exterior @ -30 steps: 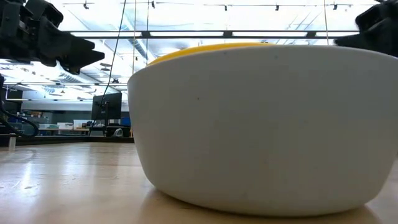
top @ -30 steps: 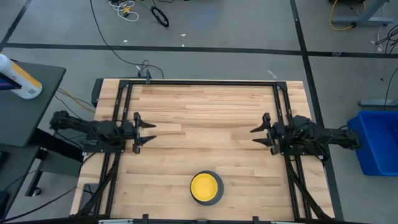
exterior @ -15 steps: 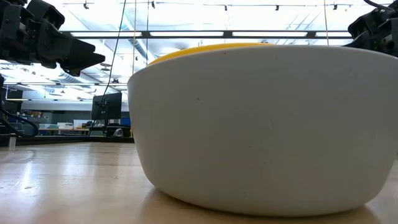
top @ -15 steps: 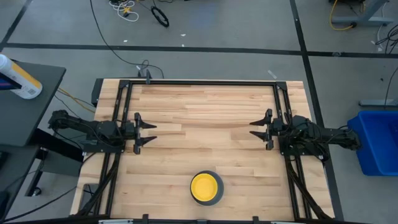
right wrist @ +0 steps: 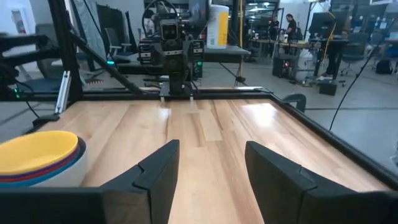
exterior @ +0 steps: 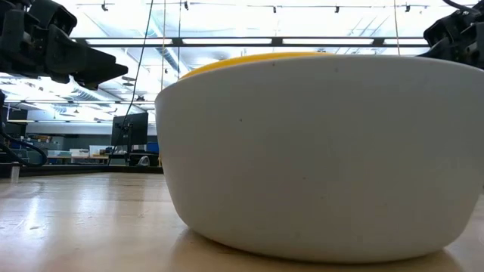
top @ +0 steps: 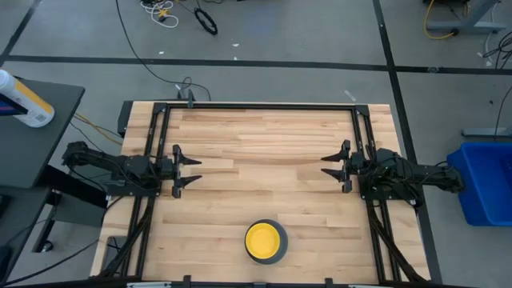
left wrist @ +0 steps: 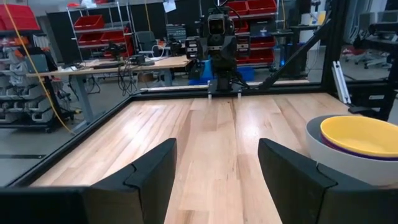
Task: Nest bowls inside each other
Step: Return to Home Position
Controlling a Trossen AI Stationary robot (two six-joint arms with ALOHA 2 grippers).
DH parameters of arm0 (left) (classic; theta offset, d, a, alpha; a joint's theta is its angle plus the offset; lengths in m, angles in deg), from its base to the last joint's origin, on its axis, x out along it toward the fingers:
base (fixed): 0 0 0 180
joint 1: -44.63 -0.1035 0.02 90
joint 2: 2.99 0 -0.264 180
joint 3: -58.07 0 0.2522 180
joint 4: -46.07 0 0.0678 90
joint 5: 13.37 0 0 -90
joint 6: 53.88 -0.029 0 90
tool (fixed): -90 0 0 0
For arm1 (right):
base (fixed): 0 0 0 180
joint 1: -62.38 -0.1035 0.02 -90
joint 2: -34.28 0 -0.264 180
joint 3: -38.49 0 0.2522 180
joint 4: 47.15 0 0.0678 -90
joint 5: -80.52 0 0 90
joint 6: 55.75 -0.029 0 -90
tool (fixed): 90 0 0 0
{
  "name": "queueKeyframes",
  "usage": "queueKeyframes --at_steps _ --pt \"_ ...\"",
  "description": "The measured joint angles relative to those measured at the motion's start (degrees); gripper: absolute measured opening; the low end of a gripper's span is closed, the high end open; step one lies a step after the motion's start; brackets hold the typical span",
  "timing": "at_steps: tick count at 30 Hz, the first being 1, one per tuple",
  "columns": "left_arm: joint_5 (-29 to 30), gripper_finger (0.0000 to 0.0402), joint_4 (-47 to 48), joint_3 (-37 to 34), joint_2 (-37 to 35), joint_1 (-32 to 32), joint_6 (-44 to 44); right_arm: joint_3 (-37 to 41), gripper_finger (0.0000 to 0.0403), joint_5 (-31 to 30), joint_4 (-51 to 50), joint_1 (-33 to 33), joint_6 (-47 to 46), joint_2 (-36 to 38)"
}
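Note:
The bowls stand nested in one stack [top: 266, 242] near the table's front edge. The yellow bowl [left wrist: 359, 134] sits on top, red and blue rims [right wrist: 43, 169] show under it, and the white bowl [exterior: 318, 151] holds them all, resting on its base. My left gripper [top: 196, 171] hangs open at the table's left edge, pointing level toward the right. My right gripper [top: 324, 167] hangs open at the right edge, pointing level toward the left. Both are well clear of the stack and have nothing between their fingers.
A black frame [top: 264, 106] runs around the wooden table [top: 264, 144]. Bare wood lies between the two grippers and behind the stack. A blue bin [top: 486, 180] stands on the floor to the right, and a side table with a bottle [top: 24, 100] stands to the left.
My right gripper has swung its fingers a little toward the table's far edge and now points straight across toward the left edge. The stack of bowls has stayed where it was.

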Motion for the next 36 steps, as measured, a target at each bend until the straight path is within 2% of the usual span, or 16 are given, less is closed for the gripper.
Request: queueKeyframes --at_steps 6,14,17,36 --pt "-0.6 0.0234 0.2 0.0 0.0 0.0 -1.6 0.0 0.0196 0.0 0.0 0.0 2.5 0.0" --pt "-11.0 0.0234 1.9 0.2 0.0 0.0 -1.6 0.0 0.0190 0.0 0.0 0.0 2.6 0.0" --pt "-13.2 0.0234 2.0 0.1 0.0 0.0 -1.6 0.0 0.0191 0.0 0.0 0.0 2.6 0.0" --pt "-13.5 0.0234 1.6 0.1 0.0 0.0 -1.6 0.0 0.0190 0.0 0.0 0.0 2.6 0.0"
